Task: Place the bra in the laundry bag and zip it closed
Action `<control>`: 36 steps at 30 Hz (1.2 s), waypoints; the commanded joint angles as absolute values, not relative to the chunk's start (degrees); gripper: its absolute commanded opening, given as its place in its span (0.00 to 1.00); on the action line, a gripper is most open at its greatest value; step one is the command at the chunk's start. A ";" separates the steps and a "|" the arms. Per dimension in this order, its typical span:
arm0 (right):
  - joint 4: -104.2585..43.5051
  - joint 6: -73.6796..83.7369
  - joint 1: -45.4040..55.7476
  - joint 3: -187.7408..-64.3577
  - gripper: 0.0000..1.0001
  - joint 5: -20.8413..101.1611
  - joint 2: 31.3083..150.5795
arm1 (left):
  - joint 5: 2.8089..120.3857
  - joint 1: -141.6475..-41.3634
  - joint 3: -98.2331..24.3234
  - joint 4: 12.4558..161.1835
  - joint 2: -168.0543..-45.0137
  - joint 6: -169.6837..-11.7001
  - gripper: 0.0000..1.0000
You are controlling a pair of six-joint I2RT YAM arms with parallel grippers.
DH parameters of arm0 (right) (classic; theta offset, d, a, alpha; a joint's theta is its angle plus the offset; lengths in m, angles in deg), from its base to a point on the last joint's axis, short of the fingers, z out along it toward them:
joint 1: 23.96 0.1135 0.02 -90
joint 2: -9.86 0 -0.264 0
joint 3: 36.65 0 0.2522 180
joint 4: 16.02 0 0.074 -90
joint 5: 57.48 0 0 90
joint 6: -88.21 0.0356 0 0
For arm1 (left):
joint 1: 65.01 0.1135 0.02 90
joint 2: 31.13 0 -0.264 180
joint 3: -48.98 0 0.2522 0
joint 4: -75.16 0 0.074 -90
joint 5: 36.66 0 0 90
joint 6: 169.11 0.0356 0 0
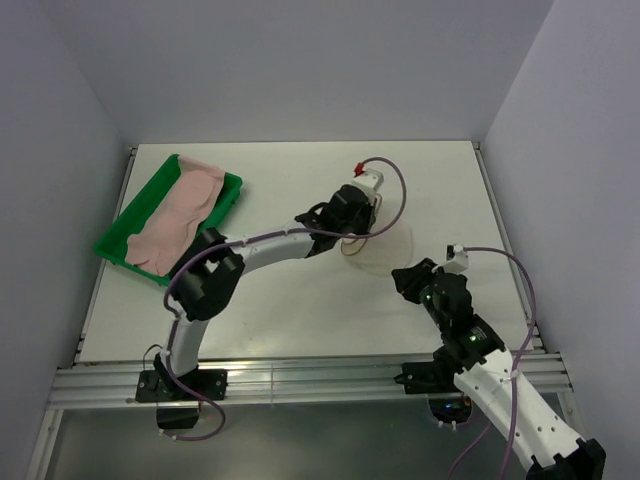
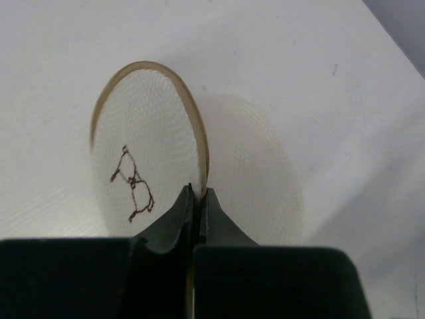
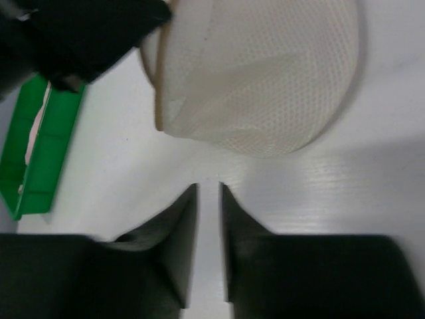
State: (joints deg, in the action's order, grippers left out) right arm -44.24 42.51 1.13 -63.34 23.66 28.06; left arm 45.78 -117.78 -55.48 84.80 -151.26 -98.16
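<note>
Your left gripper [image 2: 198, 193] pinches the laundry bag [image 2: 149, 119] by its rim, mid-table; right gripper [image 3: 208, 188] slightly parted, empty. Thin hold: one sideways tug could slip it.

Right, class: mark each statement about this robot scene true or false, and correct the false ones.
1. The bra lies in the green tray. True.
2. The left hand is shut on the rim of the laundry bag. True.
3. The right hand holds the bra. False: it is empty, its fingers slightly apart over the table near the bag.
4. The bra is already inside the laundry bag. False: it is in the tray, well away from the bag.
5. The bag's face carries a dark outline. True.
</note>
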 commanded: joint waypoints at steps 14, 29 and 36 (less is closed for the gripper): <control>-22.66 34.96 1.01 -75.81 0.84 30.68 65.83 | 49.03 -111.41 -15.54 63.53 -112.90 -120.31 0.00; -35.56 19.93 3.03 -121.28 0.12 46.47 105.55 | 33.30 -128.79 15.96 55.36 -89.14 -137.38 0.19; -40.69 16.14 3.29 -121.98 0.54 43.70 102.89 | 29.87 -134.53 11.05 59.56 -90.63 -128.61 0.89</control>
